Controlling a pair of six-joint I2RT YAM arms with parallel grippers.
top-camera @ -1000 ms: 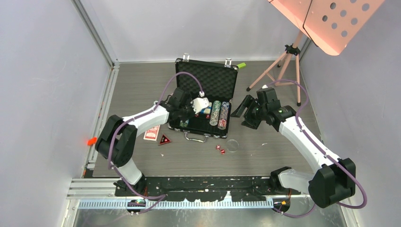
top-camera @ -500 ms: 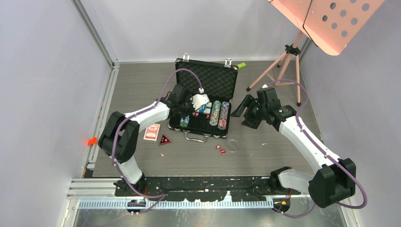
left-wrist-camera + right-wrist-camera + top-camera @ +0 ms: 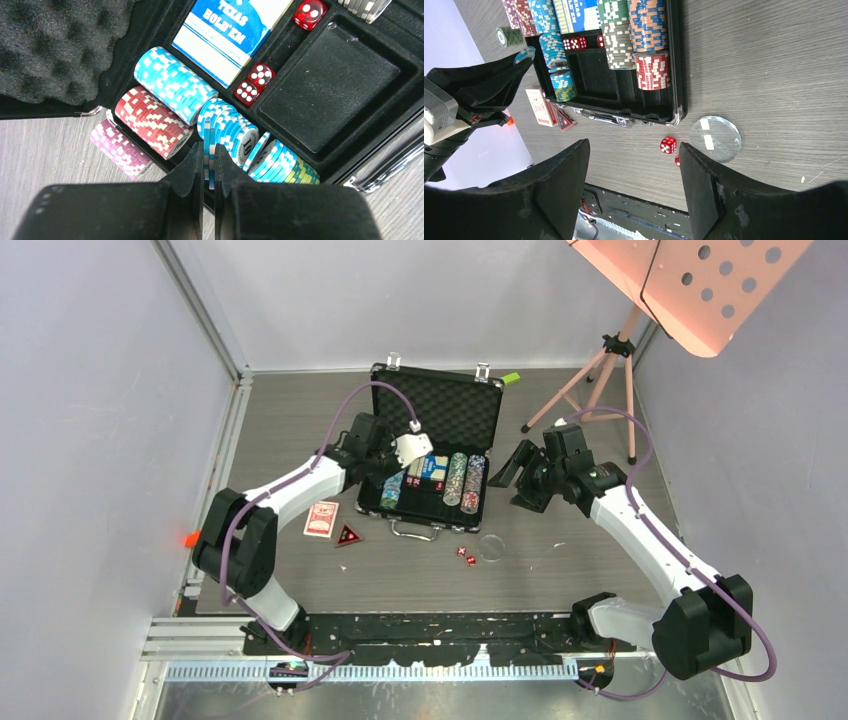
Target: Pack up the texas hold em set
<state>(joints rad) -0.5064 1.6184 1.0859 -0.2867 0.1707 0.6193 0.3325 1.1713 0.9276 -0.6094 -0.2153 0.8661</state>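
Note:
The black briefcase (image 3: 450, 405) lies open mid-table, its foam lid tipped back. Chip stacks (image 3: 465, 480) fill its right side, and blue (image 3: 172, 82) and red (image 3: 152, 120) rows its left. A purple row (image 3: 120, 147) lies just outside the case's left wall. My left gripper (image 3: 209, 160) hovers over that left edge, shut on two light-blue chips (image 3: 209, 145). A blue card box (image 3: 230, 35) and red dice (image 3: 255, 82) sit inside. On the table lie the red-backed deck (image 3: 321, 519), red triangle (image 3: 348, 536), two dice (image 3: 465, 555) and clear disc (image 3: 491, 547). My right gripper (image 3: 634, 150) is open and empty, right of the case.
A pink tripod stand (image 3: 600, 370) with a perforated pink panel (image 3: 700, 280) stands at the back right. A small green block (image 3: 511, 378) lies by the case's far right corner. A short row of green chips (image 3: 506, 36) rests left of the case. Walls close in on both sides.
My left gripper has drawn back to the left and away from the middle of the case, still shut on the blue chips. The right arm has not moved.

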